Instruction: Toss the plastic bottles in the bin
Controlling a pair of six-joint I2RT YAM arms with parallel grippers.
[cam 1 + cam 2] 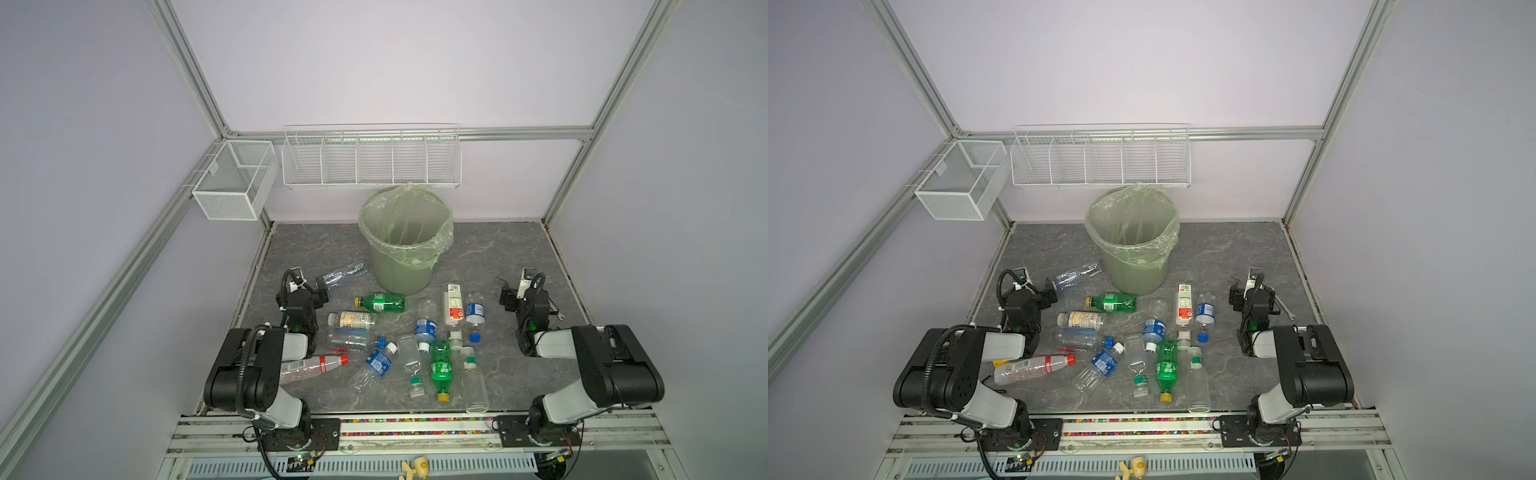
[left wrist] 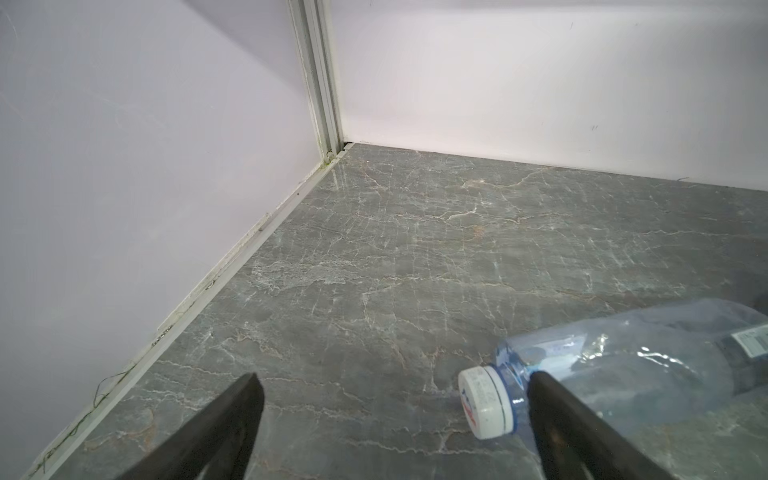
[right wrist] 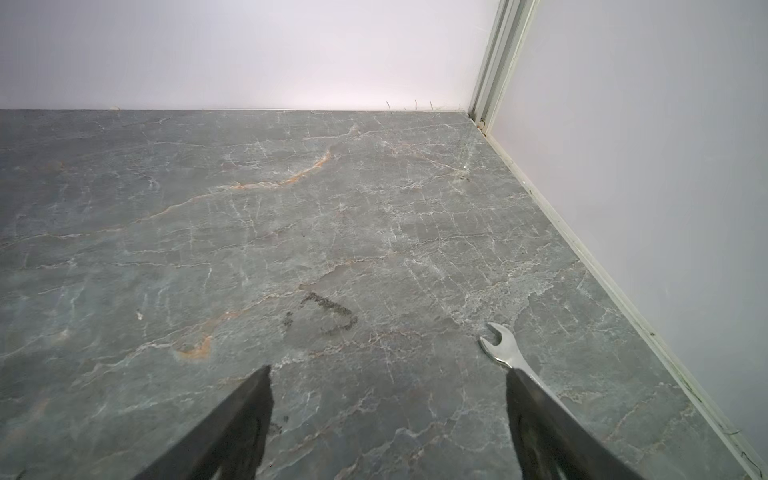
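Bottle (image 2: 623, 365) lying flat, cap (image 2: 486, 403) toward left gripper (image 2: 395, 376)

Robot lab cell, grey stone-patterned worktop (image 1: 498, 249) boxed in by pale panels (image 1: 395, 62) on aluminium framing (image 1: 519, 134), two arms (image 1: 249, 374) bolted to a rail (image 1: 415, 427) at the worktop's near edge, white wire baskets (image 1: 370, 162) hung above its far edge.

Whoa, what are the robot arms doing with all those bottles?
Two robot arms are meant to throw the bottles into the bin. Right now neither arm holds anything. The left gripper is open beside the cap end of a clear bottle lying near the bin. The right gripper is open over the bare table, next to a wrench. The bottles lie scattered on the table, and none shows inside the bin.
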